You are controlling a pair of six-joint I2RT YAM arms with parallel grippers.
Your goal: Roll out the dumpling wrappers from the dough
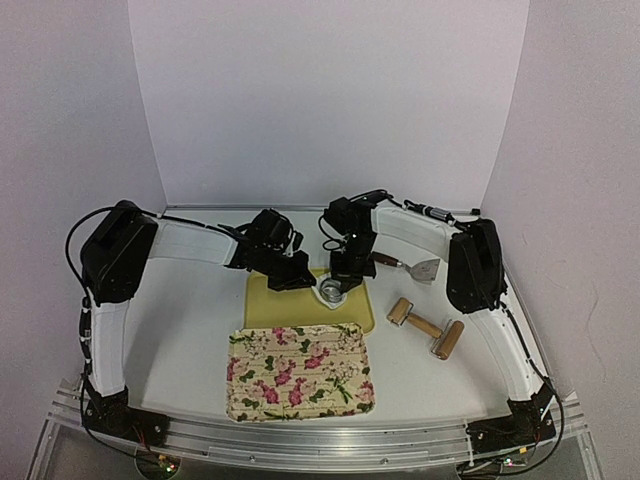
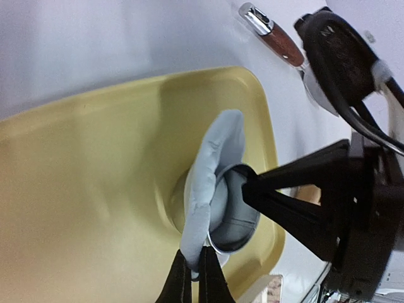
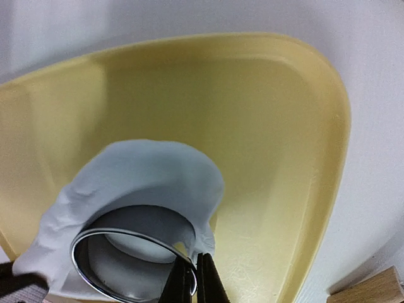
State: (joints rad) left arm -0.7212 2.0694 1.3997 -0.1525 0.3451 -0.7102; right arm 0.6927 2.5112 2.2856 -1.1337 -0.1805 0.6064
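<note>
Peeling underway: left gripper [image 2: 196, 270] pinches leftover dough sheet [image 2: 214, 158], right gripper [image 3: 193, 275] clamps ring cutter [image 1: 331, 291] near right edge of yellow board [image 3: 252, 126]; one wrapper [image 3: 136, 246] seemingly cut, transfer to floral tray [image 1: 300, 372] not yet done.

We hold two arms.
- Left arm [image 1: 190, 243]: reaches forward and inward, wrist tipped down. Left gripper [image 2: 196, 278]: fingers pinched tight on the edge of the dough sheet [image 2: 211, 164].
- Right arm [image 1: 420, 232]: folded inward. Right gripper [image 3: 192, 278]: fingers clamped on the rim of the ring cutter [image 3: 95, 265].
- The two grippers sit just beside each other.
</note>
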